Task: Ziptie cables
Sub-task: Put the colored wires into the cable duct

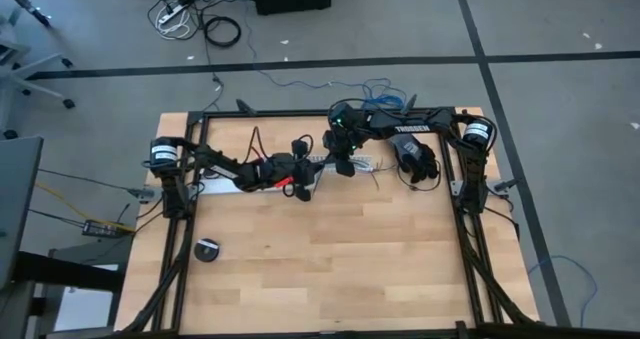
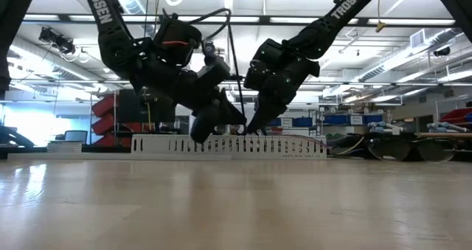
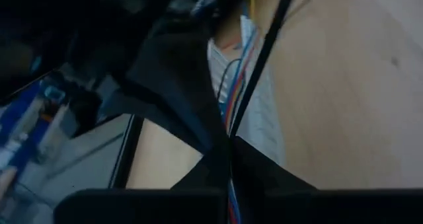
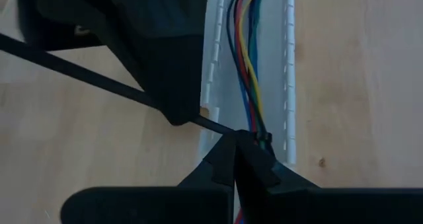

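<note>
The cables (image 4: pixel 246 59), thin blue, yellow, red and green wires, run along inside the white slotted channel (image 4: pixel 215 65) at the table's far middle (image 1: pixel 222 187). The ziptie (image 4: pixel 86 72) is a thin black strip that slants from the cables out over the wood. My right gripper (image 4: pixel 236 145) is shut at the strip's end by the cables. My left gripper (image 3: pixel 228 148) is shut on the strip a short way along it. In the high view the two grippers (image 1: pixel 300 182) (image 1: pixel 345 167) meet over the channel. My left gripper pinches the ziptie's strip (image 3: pixel 232 128) between its two fingertips. The strip runs straight on past the fingers (image 3: pixel 264 45), clear of the table, over the channel. The right wrist view shows its finger (image 4: pixel 168 78) over the strip close to my right gripper. My right gripper pinches the ziptie's end (image 4: pixel 225 127) at its fingertips, where the strip meets the cables. It slants down from the table's far side. A small black knob (image 4: pixel 262 139) sits on the cables beside the fingers. The fingers hide whether they also grip the cables.
A black round spool (image 1: pixel 207 250) lies on the wood at the near left. A black bundle (image 1: pixel 416 161) sits at the channel's right end. Thick black cords (image 1: pixel 255 139) loop behind the channel. The black frame rails (image 1: pixel 180 249) border the table.
</note>
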